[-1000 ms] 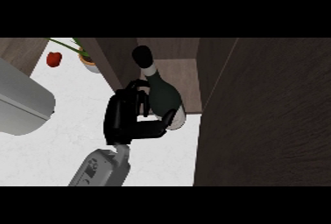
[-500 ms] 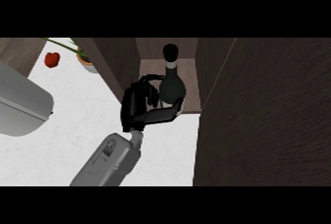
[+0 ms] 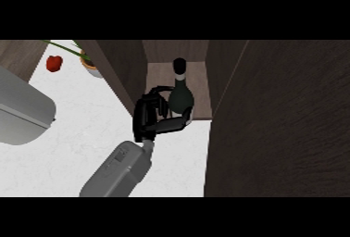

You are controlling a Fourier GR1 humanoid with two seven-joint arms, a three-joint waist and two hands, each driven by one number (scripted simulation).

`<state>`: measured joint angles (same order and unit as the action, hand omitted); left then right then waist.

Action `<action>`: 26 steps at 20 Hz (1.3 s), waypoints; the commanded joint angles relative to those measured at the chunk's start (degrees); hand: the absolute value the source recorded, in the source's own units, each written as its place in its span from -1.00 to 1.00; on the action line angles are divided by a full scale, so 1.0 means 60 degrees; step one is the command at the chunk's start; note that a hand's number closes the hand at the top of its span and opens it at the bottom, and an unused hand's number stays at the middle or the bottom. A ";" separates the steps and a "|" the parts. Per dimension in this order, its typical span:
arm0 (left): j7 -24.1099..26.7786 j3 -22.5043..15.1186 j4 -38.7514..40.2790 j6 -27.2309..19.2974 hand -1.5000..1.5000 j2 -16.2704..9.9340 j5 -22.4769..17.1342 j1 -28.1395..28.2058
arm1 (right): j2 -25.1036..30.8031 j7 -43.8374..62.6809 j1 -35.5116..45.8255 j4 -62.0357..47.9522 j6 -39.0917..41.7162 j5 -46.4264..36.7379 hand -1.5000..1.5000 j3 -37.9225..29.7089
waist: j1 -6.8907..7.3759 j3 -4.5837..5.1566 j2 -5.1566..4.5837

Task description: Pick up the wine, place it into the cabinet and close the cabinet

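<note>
We are holding the dark green glass wine bottle [image 3: 180, 95] at the mouth of the dark brown wooden cabinet [image 3: 273, 120]. Which hand is it? The grey arm comes up from 6 o'clock, a bit left of the middle, and we cannot be sure from this view alone; we think it is our left hand [image 3: 152, 121]. Its black fingers are curled round the fat lower part of the bottle, and the thumb crosses under it.

What could go wrong? The bottle's neck points to 12 o'clock, into the cabinet. The wooden walls stand close at 9 o'clock and 3 o'clock of it. If we push in crooked, the bottle could bump a wall and tip. If we let go too soon, near the shelf's front edge, it could roll or fall back onto the white marble counter [image 3: 75, 157]. The big door panel at 3 o'clock is open, so closing comes later.

The bottle sits at 1 o'clock from our palm, touching the fingers. We cannot see our other hand.
</note>
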<state>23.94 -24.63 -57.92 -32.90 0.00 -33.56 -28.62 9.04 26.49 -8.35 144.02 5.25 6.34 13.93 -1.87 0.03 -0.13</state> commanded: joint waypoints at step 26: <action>0.0843 0.1134 0.4870 0.0536 1.00 -0.0027 -0.2762 -0.4233 | -0.0187 0.0440 -0.1153 0.1992 0.0506 0.1415 -1.00 -0.0357 | -0.0120 -0.0006 -0.0011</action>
<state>28.94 -19.30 -32.18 -30.12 -0.21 -50.86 -50.95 7.51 24.67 -10.65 143.80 8.52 7.49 12.32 -2.58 0.01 -0.29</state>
